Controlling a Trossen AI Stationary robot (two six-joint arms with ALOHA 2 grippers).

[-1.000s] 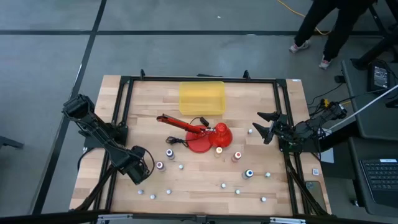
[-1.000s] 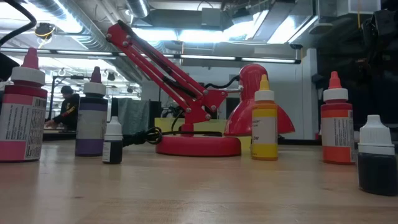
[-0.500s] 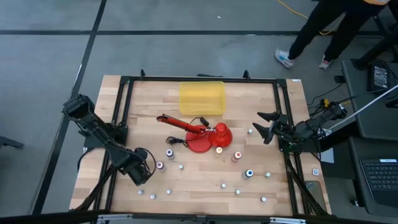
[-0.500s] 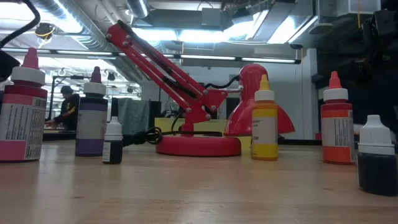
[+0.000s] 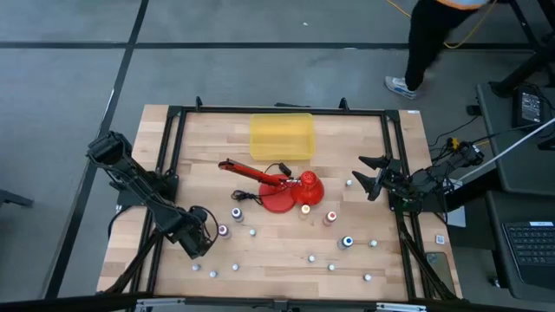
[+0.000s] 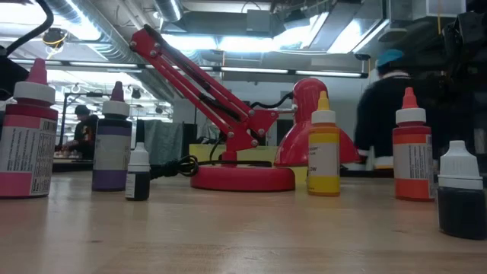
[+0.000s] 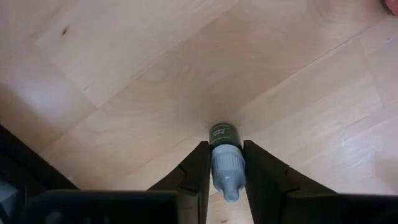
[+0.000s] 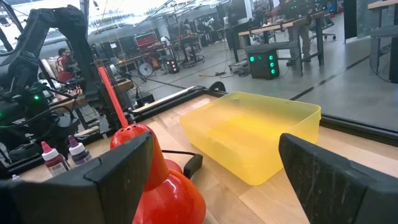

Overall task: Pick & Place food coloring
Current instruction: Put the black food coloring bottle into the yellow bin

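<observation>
Several food coloring bottles point(image 5: 329, 217) stand scattered on the wooden surface point(image 5: 347, 147) from above, near the red desk lamp point(image 5: 282, 186); the left claw point(image 5: 206, 234) is low among them, the right claw point(image 5: 371, 176) parked wide open. Left wrist view: fingers pinched on a small dark bottle point(image 7: 222, 155) (gray cap). Grasping step; next, I'd guess, lift toward the yellow bin point(image 5: 282, 136).

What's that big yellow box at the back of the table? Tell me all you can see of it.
The yellow bin is a shallow, open-topped rectangular tub of translucent plastic with rounded corners and a thin rim. It sits flat on the wooden table at its far edge, roughly midway between the two arms and just behind the red lamp. In the right wrist view it looks empty. Neither gripper touches it; only the table does.
</observation>
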